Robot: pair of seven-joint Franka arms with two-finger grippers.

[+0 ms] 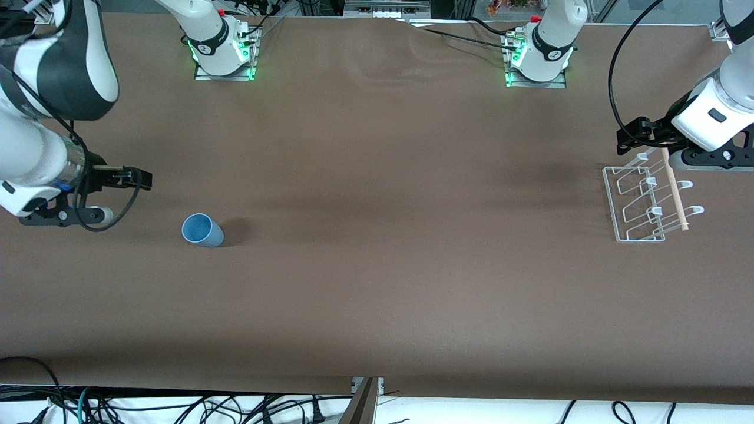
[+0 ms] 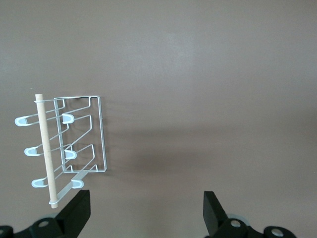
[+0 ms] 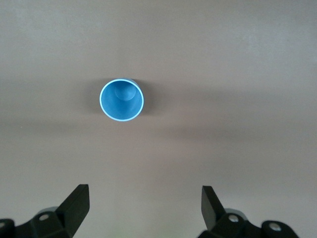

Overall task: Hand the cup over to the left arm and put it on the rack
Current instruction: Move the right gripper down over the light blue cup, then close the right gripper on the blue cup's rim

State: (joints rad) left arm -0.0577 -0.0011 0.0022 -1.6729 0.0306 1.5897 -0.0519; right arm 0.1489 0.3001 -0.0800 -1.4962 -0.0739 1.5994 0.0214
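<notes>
Light-blue cup (image 1: pixel 202 230) upright on brown table (image 1: pixel 377 282), right gripper (image 3: pixel 143 208) spread above table near cup, left gripper (image 2: pixel 146 213) spread beside white wire rack (image 1: pixel 645 200).

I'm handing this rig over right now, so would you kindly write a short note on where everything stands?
Right gripper: open, holding nothing, up over the table at the right arm's end, near the cup.
Left gripper: open, holding nothing, over the table by the rack.
Cup: blue, standing upright with its mouth up on the table, toward the right arm's end, untouched.
Rack: white wire with a wooden rod across it, at the left arm's end, nothing on it.
Done: nothing yet.
Left: right gripper picks up the cup, passes it to the left gripper, which sets it on the rack.
</notes>
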